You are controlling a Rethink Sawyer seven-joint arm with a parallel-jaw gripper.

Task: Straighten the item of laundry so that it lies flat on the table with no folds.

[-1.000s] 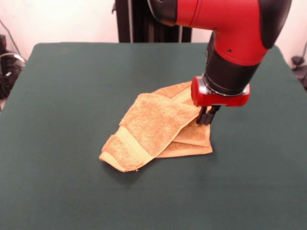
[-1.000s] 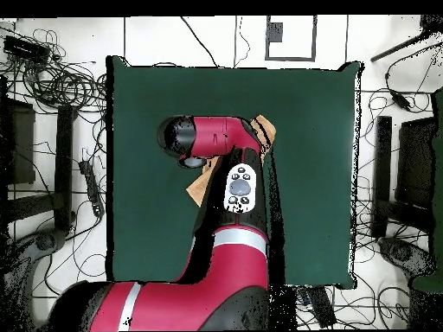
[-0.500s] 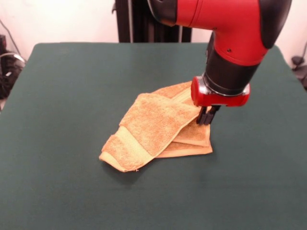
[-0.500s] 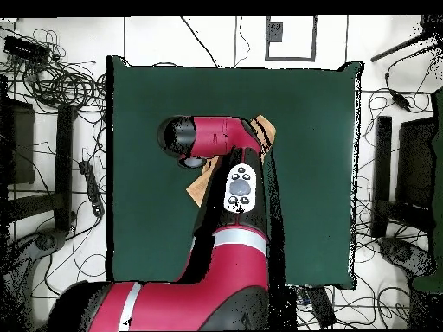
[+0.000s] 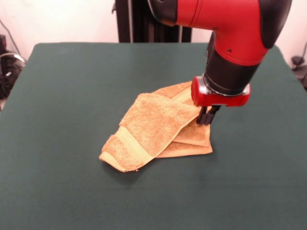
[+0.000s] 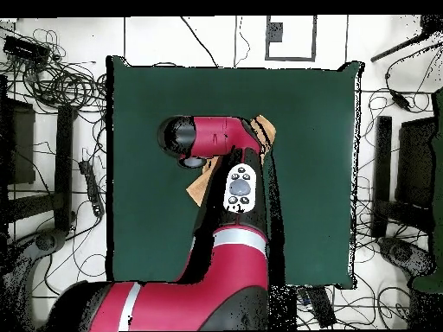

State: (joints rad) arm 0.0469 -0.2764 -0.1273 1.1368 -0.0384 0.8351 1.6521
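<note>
The item of laundry (image 5: pixel 156 128), an orange-tan towel, lies folded over itself in layers near the middle of the green table (image 5: pixel 62 86). A paler woven band crosses its near-left end. My gripper (image 5: pixel 207 116) hangs from the red wrist at the towel's right side. Its dark fingers stand close together, shut on the right edge of the upper fold. In the overhead view the arm covers most of the towel, and only its tips (image 6: pixel 266 130) peek out; the gripper is hidden there.
Bare green cloth surrounds the towel on all sides. Off the table (image 6: pixel 320 173), cables (image 6: pixel 60 82) and dark equipment stands (image 6: pixel 407 173) crowd the floor on both sides.
</note>
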